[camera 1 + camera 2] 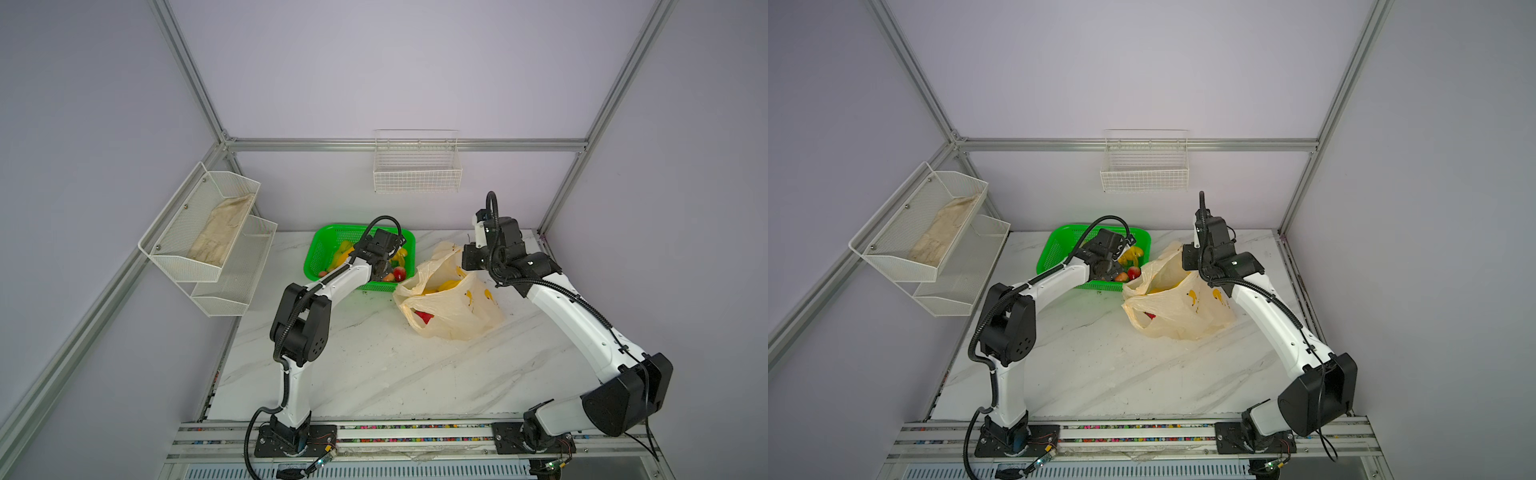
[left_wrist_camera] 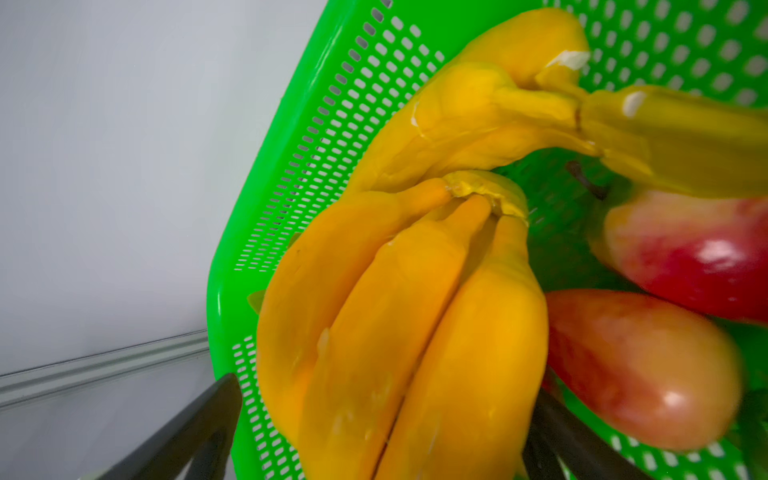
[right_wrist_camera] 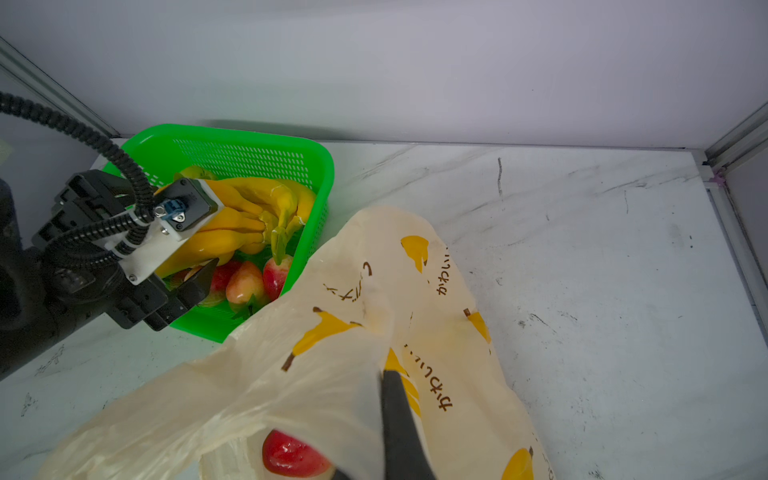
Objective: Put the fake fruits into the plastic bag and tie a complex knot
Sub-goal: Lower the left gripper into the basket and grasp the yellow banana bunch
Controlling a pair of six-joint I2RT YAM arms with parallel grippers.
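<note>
The fake fruits are split between two places. A yellow banana bunch [image 2: 395,332] and red-pink apples [image 2: 685,257] lie in the green perforated basket [image 3: 232,137]. More yellow bananas [image 1: 446,286] and a red fruit [image 3: 291,455] show inside the plastic bag [image 1: 453,311]. The bag sits open-mouthed just beside the basket on the marble table [image 1: 374,374]. The left gripper [image 2: 386,384] is down in the basket, its fingers spread wide on either side of the banana bunch and not closed on it. The right gripper [image 3: 392,386] is clenched on the bag's upper edge, holding that edge raised.
</note>
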